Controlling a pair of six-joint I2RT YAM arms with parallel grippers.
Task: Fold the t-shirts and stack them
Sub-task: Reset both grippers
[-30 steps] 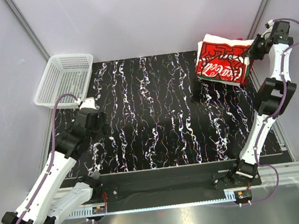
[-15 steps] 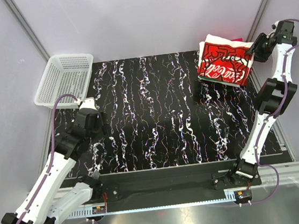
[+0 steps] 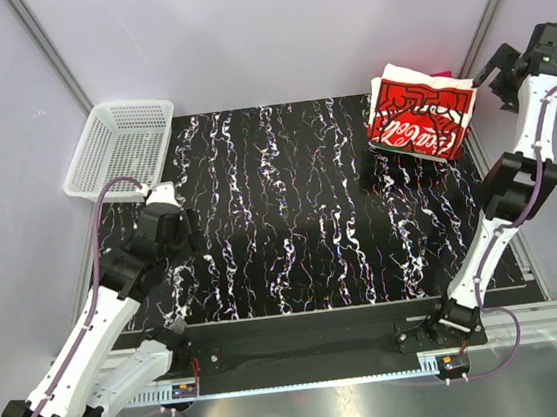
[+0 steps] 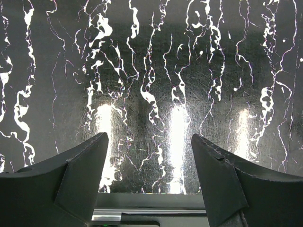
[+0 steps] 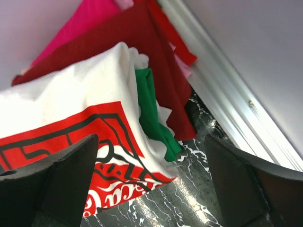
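The black marbled mat [image 3: 301, 226] covers the table, and both arm bases are bolted along its near edge. Over the mat's near left part hangs the left gripper [image 4: 147, 137]. Its jaws stand well apart, with only bare mat showing between the two dark fingers [image 4: 71, 175], so it has hold of nothing.

At the mat's far left corner sits a white mesh basket [image 3: 120, 146], which partly overhangs the mat's left edge. From above, nothing can be seen inside it.

The stack of t-shirts [image 3: 419, 112] lies folded at the mat's far right corner. On top is the cream-white shirt [image 5: 61, 109] with its large red print facing up. The right wrist view shows the layers beneath it at the stack's edge: a green shirt [image 5: 151, 113] directly under the white one, then a dark red shirt [image 5: 142, 38], and a pink shirt [image 5: 90, 14] farthest back. A metal rail [image 5: 227, 109] runs just beside the stack along the mat's right edge.

Above and just beyond the mat's far right corner is the right gripper [image 5: 150, 138], raised clear of the stack. Its jaws are spread wide with nothing between them, and the fingers do not touch the fabric.
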